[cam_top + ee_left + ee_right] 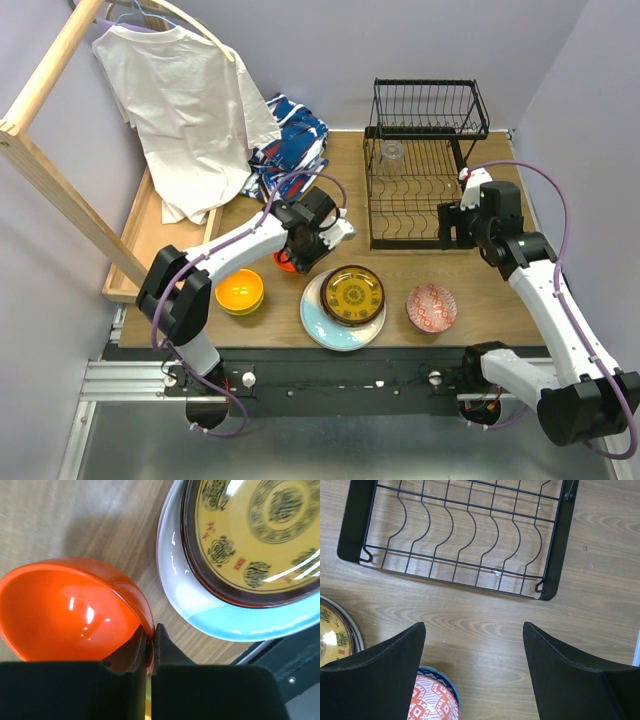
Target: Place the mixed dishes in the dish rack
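Only the left wrist view is showing left fingers [169, 652] pinching the orange bowl [70, 610] rim; right fingers [385, 665] are hanging wide.

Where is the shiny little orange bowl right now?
In the top view the small shiny orange bowl is left of centre of the wooden table, its rim pinched by the left gripper, between the yellow bowl and the yellow patterned plate.

The left arm [235, 245] is reached forward and inward from its base, with the wrist bent downward. The left gripper [151, 636] is seen pinched tight, its fingers [167, 647] pressed on either side of the rim of the orange bowl [70, 612]. The right arm [540, 285] is extended forward, and the right gripper [474, 626] is held at a slant with its jaws spread wide.
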Tool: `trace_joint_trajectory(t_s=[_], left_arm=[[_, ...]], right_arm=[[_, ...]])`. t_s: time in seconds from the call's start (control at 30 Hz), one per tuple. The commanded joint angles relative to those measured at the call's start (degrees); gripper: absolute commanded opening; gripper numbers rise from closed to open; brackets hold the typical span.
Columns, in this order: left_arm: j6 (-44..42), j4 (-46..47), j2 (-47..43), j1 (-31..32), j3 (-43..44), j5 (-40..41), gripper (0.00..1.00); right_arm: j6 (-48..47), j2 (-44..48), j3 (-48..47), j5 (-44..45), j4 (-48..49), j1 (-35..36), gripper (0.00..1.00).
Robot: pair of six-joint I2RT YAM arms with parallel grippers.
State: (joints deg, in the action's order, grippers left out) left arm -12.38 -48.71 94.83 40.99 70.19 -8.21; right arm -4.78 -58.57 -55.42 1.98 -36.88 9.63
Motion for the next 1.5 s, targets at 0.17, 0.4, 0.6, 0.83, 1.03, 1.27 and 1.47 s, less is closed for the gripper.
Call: trace_joint_trajectory(t_s=[0.17,0.4,0.6,0.83,1.03,1.27,1.47], left_arm=[[0.6,-0.1,1.2,1.2,21.2,-16.4,0.0],[6.8,20.2,8.9,7.7,26.2,-24.8,0.0],[17.0,34.0,19.0,11.5,33.9,-28.0,0.0],[28.9,54.0,26.6,12.7,35.5,-25.6,0.0],[42.1,80.1,32.9,12.4,32.5,-22.7,0.0],[57.3,100.5,42.8,13.7,36.1,-20.7,0.0],[61.2,105.0,47.1,13.7,38.5,-21.2,0.0]], right_arm=[[-3.7,-1.4,-5.8,15.9,-1.3,-2.2,0.89],[-1.7,-2.9,-10.6,13.3,-9.7,-11.6,0.91],[-1.0,-10.0,-16.8,10.0,-14.0,-26.7,0.91],[-1.0,-13.9,-20.9,5.2,-15.0,-30.1,0.89],[-1.6,-13.2,-19.3,4.1,-16.3,-30.1,0.88],[-0.7,-11.6,-18.1,4.7,-17.8,-30.1,0.88],[-0.3,-10.3,-17.4,5.2,-18.7,-30.1,0.88]])
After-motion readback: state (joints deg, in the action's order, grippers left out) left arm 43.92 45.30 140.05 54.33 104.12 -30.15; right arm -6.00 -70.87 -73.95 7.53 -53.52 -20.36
